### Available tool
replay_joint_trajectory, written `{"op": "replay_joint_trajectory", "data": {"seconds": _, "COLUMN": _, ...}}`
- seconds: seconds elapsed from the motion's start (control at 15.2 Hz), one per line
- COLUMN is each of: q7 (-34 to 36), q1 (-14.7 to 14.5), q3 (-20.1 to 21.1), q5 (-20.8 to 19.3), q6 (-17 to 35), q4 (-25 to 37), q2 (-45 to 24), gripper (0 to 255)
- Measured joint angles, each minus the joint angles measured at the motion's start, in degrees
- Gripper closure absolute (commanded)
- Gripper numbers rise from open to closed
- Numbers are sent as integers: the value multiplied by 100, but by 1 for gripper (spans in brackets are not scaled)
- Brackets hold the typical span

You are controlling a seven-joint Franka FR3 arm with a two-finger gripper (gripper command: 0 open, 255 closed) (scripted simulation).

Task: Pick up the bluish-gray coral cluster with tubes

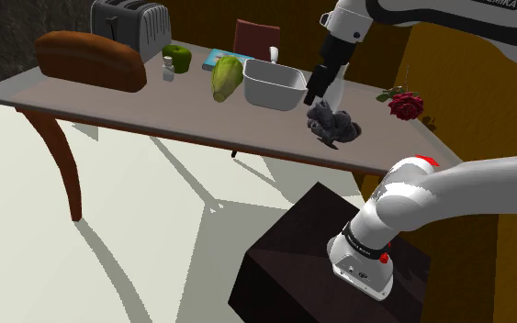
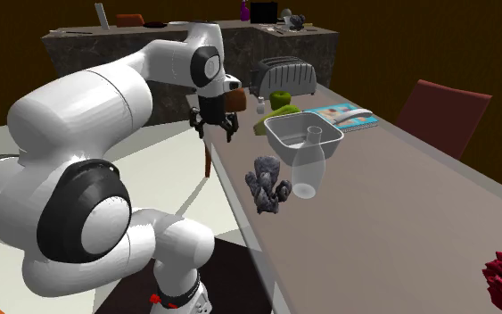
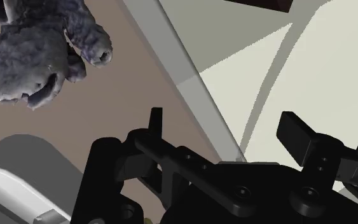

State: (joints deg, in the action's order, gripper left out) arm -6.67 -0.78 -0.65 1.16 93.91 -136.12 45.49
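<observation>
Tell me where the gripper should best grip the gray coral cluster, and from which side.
Probably from above, closing across the middle of the coral cluster, where its stubby tubes bunch together. It lies low on the table and a bottle stands close beside it.

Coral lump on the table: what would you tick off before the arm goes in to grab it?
1. Gripper open: ok, its fingers stand apart with nothing between them.
2. Gripper lined up over the coral cluster: not ok, the coral lies off to one side of the fingers.
3. Coral uncovered: ok, nothing lies on it.
4. Gap to the clear bottle: cannot tell, it stands close beside the coral.
5. Coral resting fully on the table: ok, though near its edge.
</observation>
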Motion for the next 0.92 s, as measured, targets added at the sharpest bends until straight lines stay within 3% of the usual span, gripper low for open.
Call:
{"op": "replay_joint_trajectory", "data": {"seconds": 0.2, "q7": -213, "q1": 24, "q3": -125, "q5": -128, "q6": -17, "q4": -92, "q2": 70, "gripper": 0}}
{"op": "replay_joint_trajectory", "data": {"seconds": 0.92, "q7": -2281, "q1": 341, "q3": -1412, "q5": -1511, "q6": 48, "q4": -547, "q2": 303, "gripper": 0}}
